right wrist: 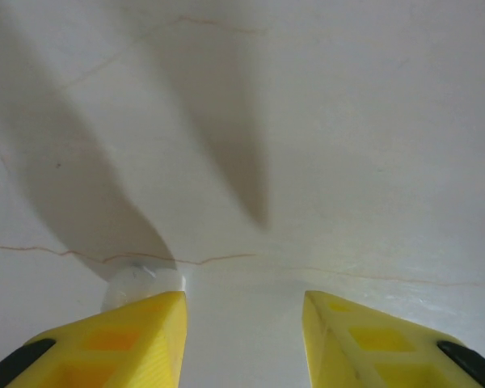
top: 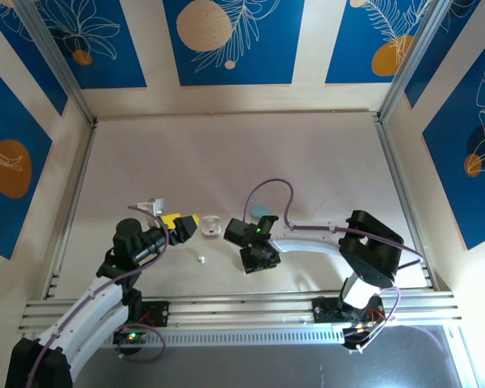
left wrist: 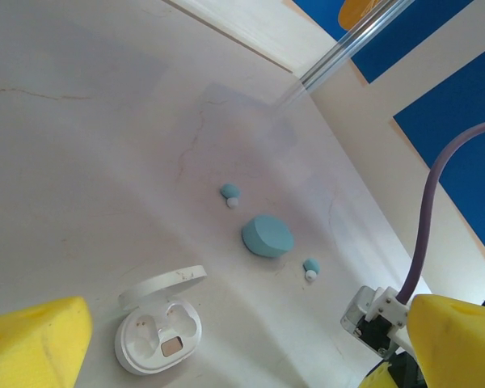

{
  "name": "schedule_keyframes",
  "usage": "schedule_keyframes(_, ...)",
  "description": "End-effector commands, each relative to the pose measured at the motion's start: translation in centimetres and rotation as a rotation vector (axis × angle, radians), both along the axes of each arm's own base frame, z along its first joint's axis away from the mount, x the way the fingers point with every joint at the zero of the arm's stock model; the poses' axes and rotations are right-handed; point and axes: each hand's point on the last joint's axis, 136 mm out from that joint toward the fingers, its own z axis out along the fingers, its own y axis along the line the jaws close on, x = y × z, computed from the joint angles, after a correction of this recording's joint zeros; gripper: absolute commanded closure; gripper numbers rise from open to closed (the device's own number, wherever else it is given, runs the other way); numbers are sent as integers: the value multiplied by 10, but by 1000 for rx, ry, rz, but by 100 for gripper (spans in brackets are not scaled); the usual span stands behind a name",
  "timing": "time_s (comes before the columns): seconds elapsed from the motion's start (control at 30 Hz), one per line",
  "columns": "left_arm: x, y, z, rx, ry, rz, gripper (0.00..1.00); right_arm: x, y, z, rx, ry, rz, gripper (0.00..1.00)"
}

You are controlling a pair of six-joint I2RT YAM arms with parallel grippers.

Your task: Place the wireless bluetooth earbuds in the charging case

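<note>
A white charging case (left wrist: 158, 331) lies open on the table, its two sockets empty; from above it (top: 211, 226) sits just right of my left gripper (top: 182, 225). That left gripper (left wrist: 250, 323) is open, with nothing between its yellow fingers. A closed pale blue case (left wrist: 267, 236) lies further off with one pale blue earbud (left wrist: 229, 194) beyond it and another (left wrist: 310, 268) nearer. A white earbud (top: 200, 259) rests alone on the table. My right gripper (top: 255, 260) points down at the table, open (right wrist: 242, 299), bare table between its jaws. A small white rounded thing (right wrist: 141, 281) peeks from behind its left fingertip.
The blue case (top: 261, 212) is partly hidden behind my right wrist in the top view. Metal rails (top: 242, 311) run along the near edge, and walls with blue panels enclose the table on three sides.
</note>
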Motion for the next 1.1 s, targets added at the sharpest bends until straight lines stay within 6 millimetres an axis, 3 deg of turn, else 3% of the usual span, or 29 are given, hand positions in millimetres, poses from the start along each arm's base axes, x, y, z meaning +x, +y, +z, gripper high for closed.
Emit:
schedule_keyframes(0.0, 1, -1, 9, 9, -31, -1, 0, -2, -2, 11, 28, -26, -8, 58)
schedule_keyframes(0.2, 2, 0, 8, 12, -28, 6, 0, -10, 5, 18, 42, -45, 48, 59)
schedule_keyframes(0.3, 3, 2, 6, 19, -19, 21, 0, -16, 14, 18, 55, -49, 102, 77)
schedule_keyframes(0.5, 4, 5, 4, 24, -12, 40, 0, -30, 33, 12, 84, -22, 173, 89)
schedule_keyframes(0.6, 3, 6, 5, 25, -16, 44, 0, -33, 39, 8, 84, -11, 192, 89)
schedule_keyframes(0.8, 3, 7, 6, 25, -18, 46, 0, -32, 46, 3, 71, -15, 206, 78)
schedule_keyframes(1.07, 3, 7, 6, 25, -17, 45, 0, -25, 61, 1, 88, -21, 218, 77)
